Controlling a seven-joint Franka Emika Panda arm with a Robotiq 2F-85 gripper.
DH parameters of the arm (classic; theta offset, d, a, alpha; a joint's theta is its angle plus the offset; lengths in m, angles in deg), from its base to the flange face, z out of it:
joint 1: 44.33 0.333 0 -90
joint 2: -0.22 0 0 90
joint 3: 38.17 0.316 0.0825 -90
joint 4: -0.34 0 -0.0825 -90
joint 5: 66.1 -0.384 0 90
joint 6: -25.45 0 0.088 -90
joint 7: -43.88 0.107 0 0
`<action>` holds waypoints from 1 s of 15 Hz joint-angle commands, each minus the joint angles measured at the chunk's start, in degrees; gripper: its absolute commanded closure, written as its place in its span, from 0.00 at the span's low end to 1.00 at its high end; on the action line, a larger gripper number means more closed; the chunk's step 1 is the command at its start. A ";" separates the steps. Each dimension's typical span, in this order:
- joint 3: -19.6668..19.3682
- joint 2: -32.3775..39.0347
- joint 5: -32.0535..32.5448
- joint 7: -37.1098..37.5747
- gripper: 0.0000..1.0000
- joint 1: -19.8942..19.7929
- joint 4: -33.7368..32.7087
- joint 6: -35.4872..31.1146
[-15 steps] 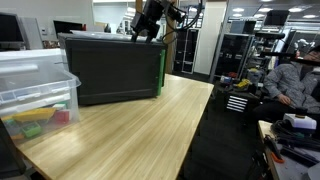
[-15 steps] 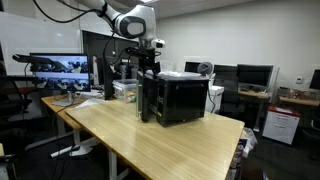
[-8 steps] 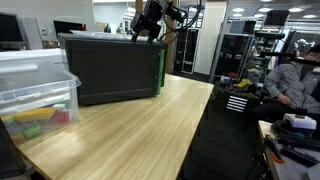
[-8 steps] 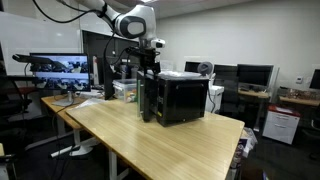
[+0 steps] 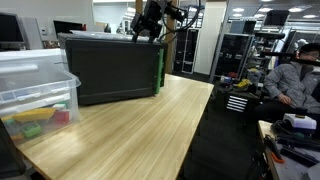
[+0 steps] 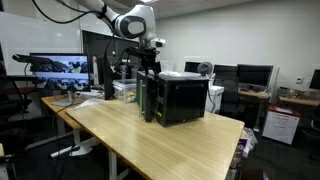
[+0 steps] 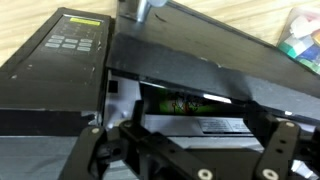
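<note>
Black metal two-finger gripper (image 7: 190,152) hangs released, jaws spread wide with nothing between them, right at the front top edge of the black box-shaped microwave oven (image 7: 60,85). In both exterior views the gripper (image 5: 148,28) (image 6: 150,62) sits at twelve o'clock of the oven's corner, right at the door's top edge. In the wrist view the oven's dark door (image 7: 210,75) looks ajar, though I cannot tell how far, and a small green-labelled thing (image 7: 185,103) shows in the gap. The grey keypad control panel (image 7: 65,42) lies at ten o'clock of the gripper. The oven (image 5: 110,68) stands on the light wooden table (image 5: 140,130), with a clear plastic bin (image 5: 35,85) of coloured pieces at eight o'clock and a seated person (image 5: 290,80) at three o'clock, well apart.

Likely risks: a straight descent could drive a fingertip onto the door's top edge rather than around it, slamming the door or scraping the casing. A sideways pull on a loose door could drag the whole oven across the smooth wood. The wide jaws could also clip the control panel
</note>
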 commanded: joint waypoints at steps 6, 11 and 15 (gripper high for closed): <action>1.49 -1.08 0.10 -0.65 0.00 1.52 1.61 0.11; 1.96 -2.27 -0.23 -1.38 0.00 1.74 2.88 0.14; 2.23 -6.18 0.24 -3.31 0.00 2.16 6.28 -0.39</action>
